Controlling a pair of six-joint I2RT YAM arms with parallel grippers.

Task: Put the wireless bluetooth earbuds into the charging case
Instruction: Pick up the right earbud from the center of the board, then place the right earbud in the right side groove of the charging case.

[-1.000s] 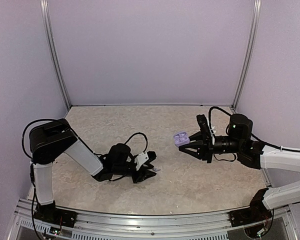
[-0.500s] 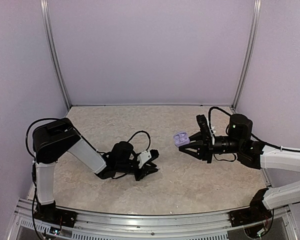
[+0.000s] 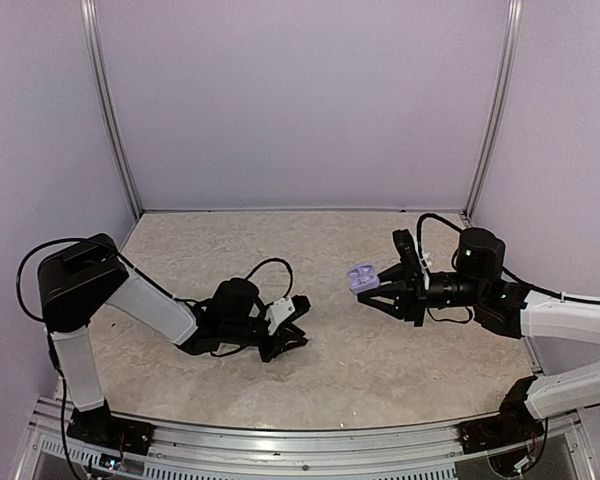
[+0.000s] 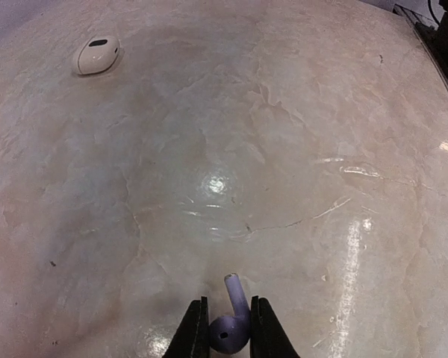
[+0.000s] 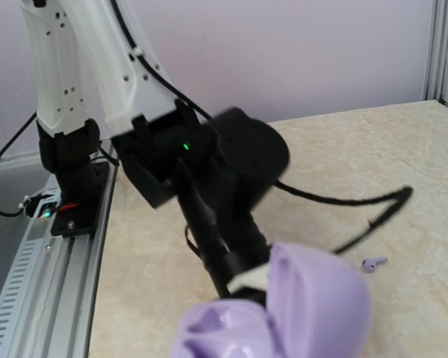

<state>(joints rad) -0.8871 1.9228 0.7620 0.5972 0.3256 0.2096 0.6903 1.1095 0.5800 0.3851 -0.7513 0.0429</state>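
Note:
My left gripper is shut on a lilac earbud, its stem pointing away from the fingers, low over the table. In the top view this gripper sits left of centre. My right gripper holds an open lilac charging case above the table at centre right. The case fills the bottom of the right wrist view and hides the fingers there. A second lilac earbud lies on the table. A small white rounded piece, seemingly a white earbud, lies farther off.
The left arm and its cable stretch across the table in front of the case. A metal rail runs along the near edge. Lilac walls close the back and sides.
The left arm has swung its shoulder to the left and drawn its gripper slightly left. The right arm and the case have not moved.

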